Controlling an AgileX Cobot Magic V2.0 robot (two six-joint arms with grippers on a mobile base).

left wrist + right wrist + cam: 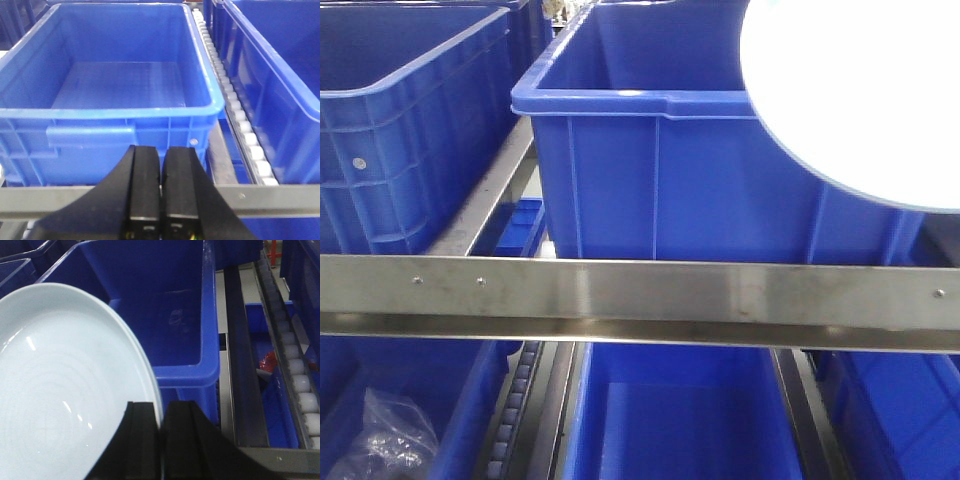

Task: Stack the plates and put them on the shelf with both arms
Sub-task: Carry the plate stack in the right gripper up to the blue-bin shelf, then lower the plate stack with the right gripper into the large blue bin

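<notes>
Holding one plate edge-on above the blue bins

Gripping the rim of a plate (65,390), the right hand (161,440) has its two black fingers (142,440) pressed onto the plate edge, one finger on each face of the rim. In the right wrist view the plate is pale blue-white and glossy, with faint concentric rings inside and a low raised rim. It fills the left half of that view and stands in front of a deep blue bin (165,315). To the right of this bin run a dark metal rail (242,365) and a roller track (300,380) of white rollers. A lower blue bin (272,395) between them holds a small red item (267,361), too small to identify.

In the front-facing view the same plate (860,90) appears at the upper right, over the right part of a large blue bin (660,170). A steel shelf beam (640,295) crosses the view below it. A second blue bin (400,130) stands at the left. A crumpled clear plastic bag (385,440) lies in a bin at the lower left.

The left hand (161,185) is pressed together, its fingers touching with nothing between them. It hangs in front of an open blue bin (115,110), just above a grey shelf beam (280,197). A white roller track (235,110) runs along the right side of this bin.

Only one plate is visible
</notes>
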